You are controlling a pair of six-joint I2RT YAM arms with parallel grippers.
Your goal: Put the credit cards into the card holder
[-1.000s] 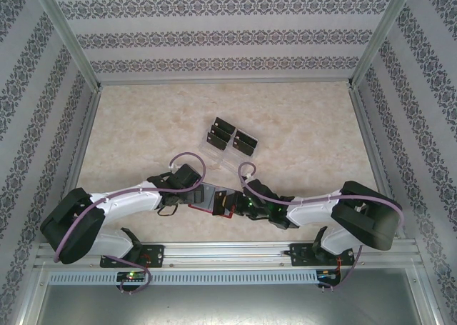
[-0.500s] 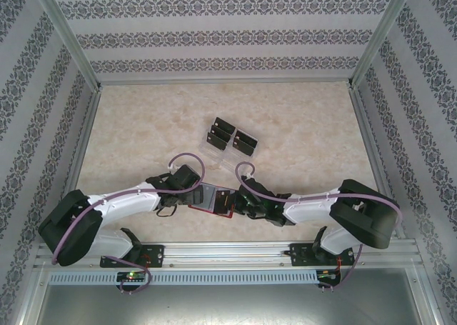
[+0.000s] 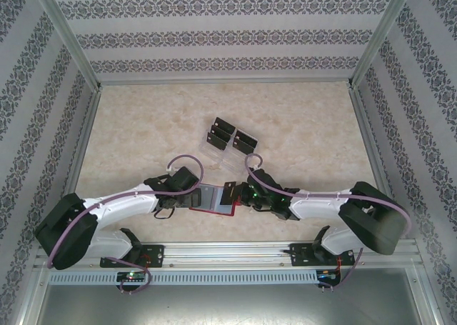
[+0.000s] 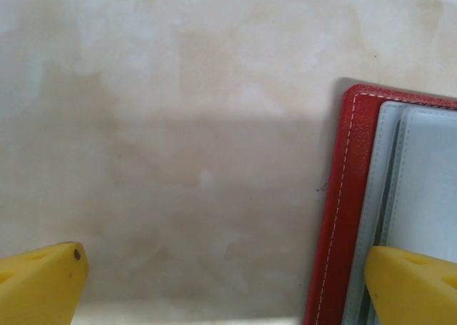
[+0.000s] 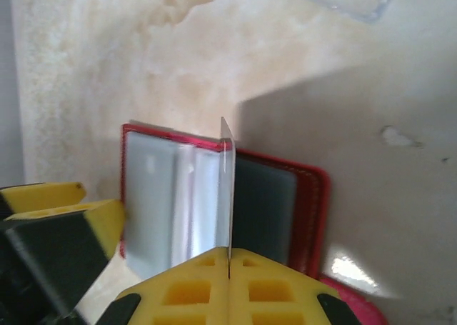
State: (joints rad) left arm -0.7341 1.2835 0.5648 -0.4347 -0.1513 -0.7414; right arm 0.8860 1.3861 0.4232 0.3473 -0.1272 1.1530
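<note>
You worked on a cream marbled table top [image 3: 307, 125], smooth with a low sheen. The red folding card holder [image 4: 341, 196] showed a smooth, leather-like skin with pale stitching. Its grey inner sleeves [image 4: 428, 175] looked like soft, semi-matt plastic. You saw matt yellow moulded plastic on the fingers [image 4: 43, 282] of the left gripper [image 4: 225, 261] and on the fingers [image 5: 278, 289] of the right gripper [image 5: 228, 257]. The thin flat card [image 5: 226, 175] presented a smooth, glossy edge. The clear compartment tray [image 3: 230, 143] was glossy plastic. The silver frame rails [image 3: 228, 252] were bare metal with a dull sheen.
</note>
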